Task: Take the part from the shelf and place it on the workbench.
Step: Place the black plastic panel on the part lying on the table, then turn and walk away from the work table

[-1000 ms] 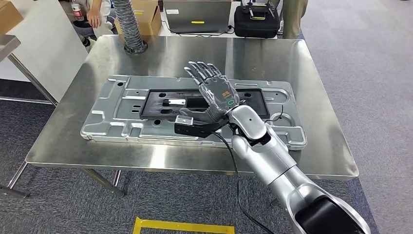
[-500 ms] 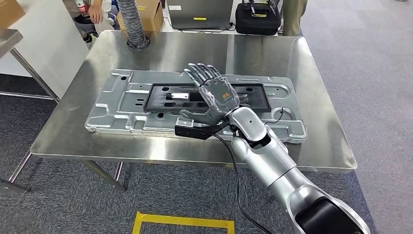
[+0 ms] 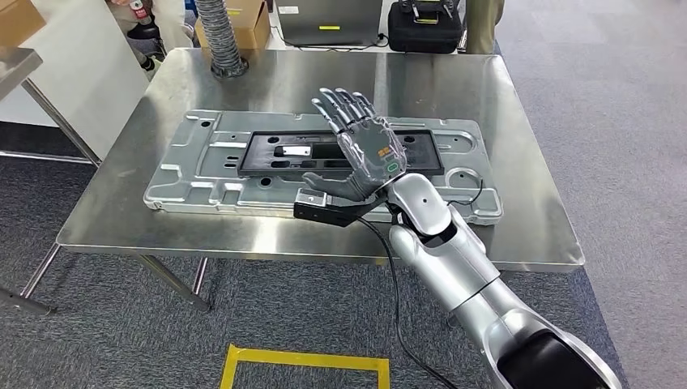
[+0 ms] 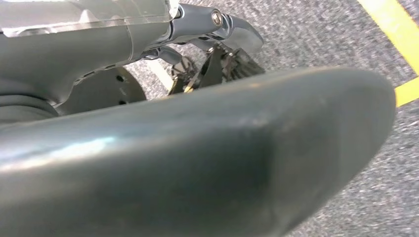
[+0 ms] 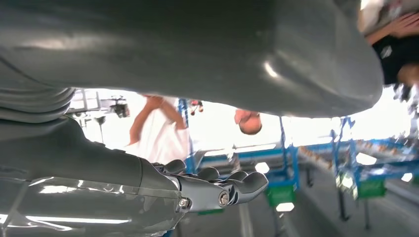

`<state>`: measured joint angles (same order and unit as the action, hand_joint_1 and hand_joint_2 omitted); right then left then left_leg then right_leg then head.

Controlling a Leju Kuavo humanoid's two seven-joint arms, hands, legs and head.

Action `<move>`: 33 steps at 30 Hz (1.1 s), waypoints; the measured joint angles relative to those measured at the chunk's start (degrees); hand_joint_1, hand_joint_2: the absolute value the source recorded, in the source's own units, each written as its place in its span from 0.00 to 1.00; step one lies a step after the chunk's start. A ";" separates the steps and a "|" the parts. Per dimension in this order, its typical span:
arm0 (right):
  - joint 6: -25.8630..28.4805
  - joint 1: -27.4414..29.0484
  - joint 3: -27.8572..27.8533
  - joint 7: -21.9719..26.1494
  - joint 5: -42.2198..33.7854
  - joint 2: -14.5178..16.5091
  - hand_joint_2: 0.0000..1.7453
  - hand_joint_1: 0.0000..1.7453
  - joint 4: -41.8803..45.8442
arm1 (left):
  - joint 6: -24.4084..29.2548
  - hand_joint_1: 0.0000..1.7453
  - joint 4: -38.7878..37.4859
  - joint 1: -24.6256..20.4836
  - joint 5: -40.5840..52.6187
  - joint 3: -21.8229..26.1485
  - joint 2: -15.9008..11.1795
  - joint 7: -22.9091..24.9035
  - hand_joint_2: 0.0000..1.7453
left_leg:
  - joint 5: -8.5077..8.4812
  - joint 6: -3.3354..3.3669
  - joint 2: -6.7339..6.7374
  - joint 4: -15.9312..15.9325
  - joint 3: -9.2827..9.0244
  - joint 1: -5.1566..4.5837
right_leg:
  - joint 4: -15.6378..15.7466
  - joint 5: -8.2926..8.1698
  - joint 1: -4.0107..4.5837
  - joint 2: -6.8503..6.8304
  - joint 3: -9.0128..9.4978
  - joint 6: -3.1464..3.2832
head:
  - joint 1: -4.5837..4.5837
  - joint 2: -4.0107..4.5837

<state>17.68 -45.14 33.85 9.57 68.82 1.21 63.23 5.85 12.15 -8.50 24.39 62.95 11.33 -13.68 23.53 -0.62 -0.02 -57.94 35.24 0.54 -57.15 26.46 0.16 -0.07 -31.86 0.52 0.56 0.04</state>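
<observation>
A ribbed grey hose (image 3: 217, 36) stands beside a cardboard box (image 3: 251, 20).

The right arm (image 3: 454, 259) reaches forward and up from the lower right, silver and bent at the wrist. The right hand (image 3: 364, 158) is raised with its fingers (image 3: 344, 109) straight and spread, thumb out sideways, holding nothing. The left hand (image 4: 148, 163) hangs low, its fingers unclear.

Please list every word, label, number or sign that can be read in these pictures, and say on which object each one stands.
No text can be read.
Right hand: orange and green marks on its back, too small to read.
Black part on the metal plate: a white label, blurred.
Cardboard box: a yellow label, unreadable.
Bottle beyond the workbench: a red label, unreadable.
</observation>
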 joint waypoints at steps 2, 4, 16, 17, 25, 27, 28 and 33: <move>0.78 -0.09 -0.18 -0.26 0.21 -0.03 0.00 0.00 1.38 | 0.19 0.00 0.00 0.07 -0.25 0.00 -0.03 -0.05 0.00 | 2.47 -0.58 -0.04 -2.91 1.15 0.05 | 0.44 -0.74 -0.31 -0.16 -0.31 0.72 | 0.09 0.01; 1.46 -0.07 -0.27 -0.40 0.52 -0.04 0.00 0.00 2.52 | 0.26 0.00 0.00 0.15 -0.50 0.01 -0.07 -0.10 0.00 | 7.03 -1.01 -0.04 -10.19 3.77 0.18 | 0.46 -1.27 -0.30 -0.25 -0.94 1.11 | 0.18 0.01; 6.19 2.05 -2.42 -2.36 3.14 -0.94 0.00 0.00 9.89 | 0.13 0.00 0.00 0.44 -1.11 0.07 -0.22 -0.57 0.00 | 2.94 1.29 -0.05 0.38 -3.63 0.03 | -1.27 -2.26 0.00 -0.10 -3.72 -1.17 | 0.11 0.01; 6.96 2.41 -2.86 -2.65 3.47 -1.24 0.00 0.00 10.78 | 0.14 0.00 0.00 0.45 -1.17 0.09 -0.21 -0.62 0.00 | 2.54 1.70 0.00 0.59 -3.39 0.14 | -2.89 -0.88 -0.10 -0.03 -4.41 -1.47 | 0.02 0.01; 11.22 7.76 -6.91 -4.10 5.75 -3.83 0.00 0.00 18.68 | 0.14 0.00 0.00 1.03 -1.68 0.14 -0.18 -0.72 0.00 | 0.82 1.82 0.04 0.12 -0.78 0.07 | -7.05 2.79 -0.54 0.05 -2.95 -1.82 | -0.21 0.01; 11.43 8.02 -7.37 -4.13 5.96 -4.08 0.00 0.00 19.93 | 0.14 0.00 0.00 0.96 -1.68 0.15 -0.17 -0.75 0.00 | 0.54 1.33 0.07 -0.05 -0.50 -0.06 | -1.05 1.21 -0.23 0.06 0.28 -1.30 | -0.18 0.00; 11.79 8.29 -7.58 -4.18 6.24 -4.17 0.00 0.00 20.44 | 0.14 0.00 0.00 0.94 -1.69 0.15 -0.16 -0.77 0.00 | 0.35 1.03 0.09 -0.04 -0.41 -0.08 | -0.16 1.12 -0.05 0.08 0.62 -1.06 | -0.16 0.00; 16.99 11.78 -9.48 -4.44 8.47 -4.64 0.00 0.00 24.64 | 0.07 0.00 0.00 1.24 -2.15 0.28 -0.16 -1.11 0.00 | 3.36 -0.48 -0.03 -3.70 1.32 0.01 | 0.76 -0.58 -0.41 -0.27 -0.01 0.59 | 0.03 0.01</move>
<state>34.67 -33.36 24.36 5.14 77.29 -3.43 87.87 5.92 12.15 -7.26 22.24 63.23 11.17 -14.79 26.89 -1.09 -0.05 -61.64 36.56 0.55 -56.39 25.88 -0.25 -0.34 -31.87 1.12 0.59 0.04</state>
